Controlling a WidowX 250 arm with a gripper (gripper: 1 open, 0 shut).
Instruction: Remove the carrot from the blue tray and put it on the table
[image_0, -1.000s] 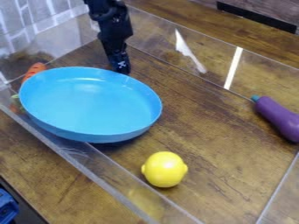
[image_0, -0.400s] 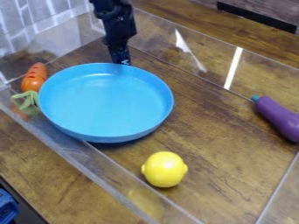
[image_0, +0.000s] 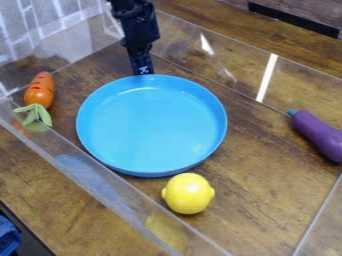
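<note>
The carrot (image_0: 40, 90), orange-red with a green leafy top, lies on the table (image_0: 261, 195) at the left, outside the blue tray (image_0: 151, 130). The round tray sits flat in the middle with nothing in it. My black gripper (image_0: 139, 69) points down at the tray's far rim, its tips right at the rim's edge. The dark fingers blur together, so their spacing is unclear, and whether they touch the rim is also unclear.
A yellow lemon (image_0: 189, 193) lies just in front of the tray. A purple eggplant (image_0: 321, 134) rests at the right edge. Clear acrylic panels (image_0: 100, 185) run along the table's near and far sides.
The blue tray has slid to the right and a little toward the camera, uncovering the carrot at the left. The gripper has stayed nearly in place.
</note>
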